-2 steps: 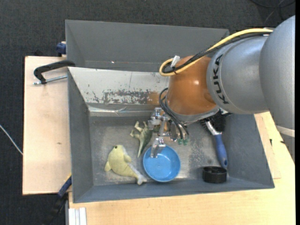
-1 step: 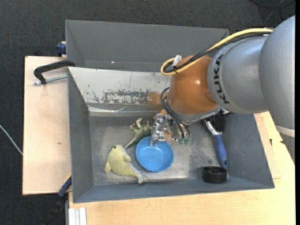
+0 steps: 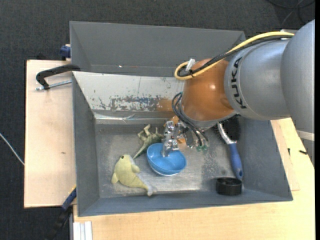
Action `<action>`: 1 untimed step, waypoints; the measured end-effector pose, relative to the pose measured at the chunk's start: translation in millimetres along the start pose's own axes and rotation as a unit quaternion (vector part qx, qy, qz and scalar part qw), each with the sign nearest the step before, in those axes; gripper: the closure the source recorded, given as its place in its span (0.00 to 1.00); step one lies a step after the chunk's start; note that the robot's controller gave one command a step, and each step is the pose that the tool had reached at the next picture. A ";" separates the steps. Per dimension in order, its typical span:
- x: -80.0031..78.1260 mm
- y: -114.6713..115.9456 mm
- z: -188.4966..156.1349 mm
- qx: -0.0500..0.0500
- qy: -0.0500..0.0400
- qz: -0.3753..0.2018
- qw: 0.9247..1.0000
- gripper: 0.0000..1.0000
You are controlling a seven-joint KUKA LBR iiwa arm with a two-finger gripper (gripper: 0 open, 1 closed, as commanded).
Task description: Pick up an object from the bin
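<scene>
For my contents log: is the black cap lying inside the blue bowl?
No, the black cap sits on the bin floor, apart from the blue bowl.

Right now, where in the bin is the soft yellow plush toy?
The soft yellow plush toy lies low in the camera view, left of the round blue plastic bowl.

You have a pale yellow plush toy [image 3: 129, 172] lying left of centre in the lower part of the frame, its tail end pointing right. Up and to the right of it, near the middle, lies a small green toy dinosaur [image 3: 148, 136]. Over on the right you see a brush [image 3: 235, 160] with a blue handle and black bristles. A round black cap [image 3: 229, 185] sits just below the end of its handle.
</scene>
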State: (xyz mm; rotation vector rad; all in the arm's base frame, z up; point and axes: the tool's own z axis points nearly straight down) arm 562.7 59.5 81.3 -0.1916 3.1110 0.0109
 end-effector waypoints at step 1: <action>-13.8 -2.1 -151.9 0.002 0.006 -0.148 0.989 1.00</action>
